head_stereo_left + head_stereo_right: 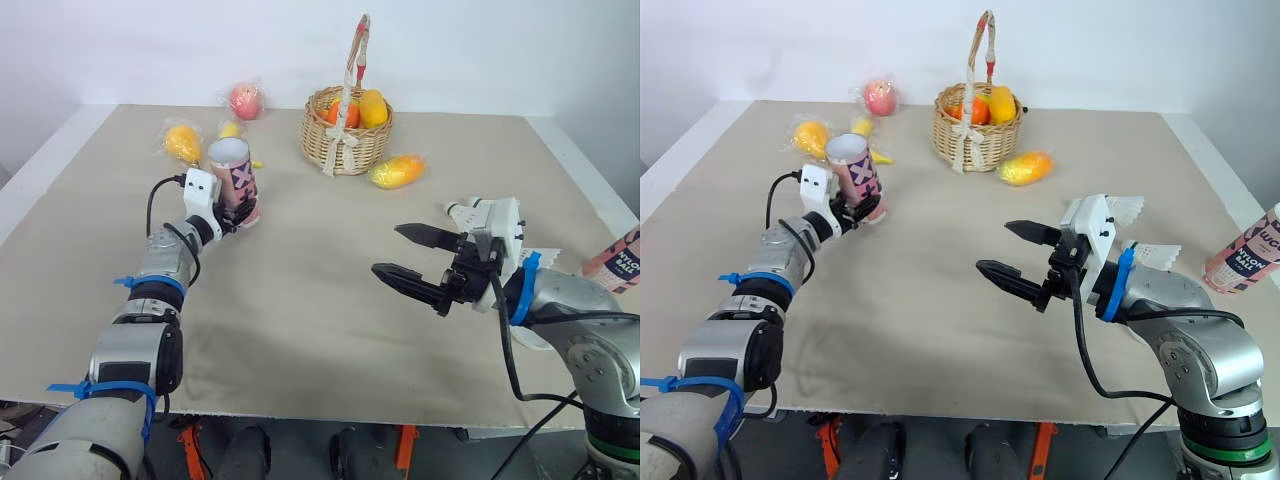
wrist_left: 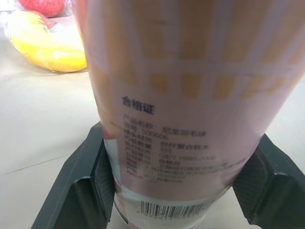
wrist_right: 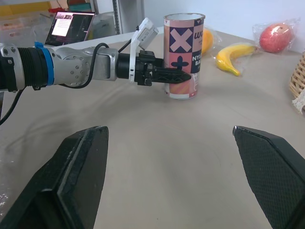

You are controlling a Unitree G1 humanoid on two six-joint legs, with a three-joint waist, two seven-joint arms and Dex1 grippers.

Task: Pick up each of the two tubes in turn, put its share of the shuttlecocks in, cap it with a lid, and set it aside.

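At upper left of the left eye view, our left gripper [image 1: 242, 212] clamps the upright pink tube [image 1: 232, 166] low down, our right gripper [image 1: 390, 250] gapes empty; so low a hold could tip it on lifting.

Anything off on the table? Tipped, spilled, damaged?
Nothing spilled or damaged. Left gripper is shut on an upright pink tube; right gripper open, empty. Only note: second tube sits near the right edge of the table.

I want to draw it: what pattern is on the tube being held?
The tube has pink and navy squares with crosses in the opposite colour; best in right wrist view.
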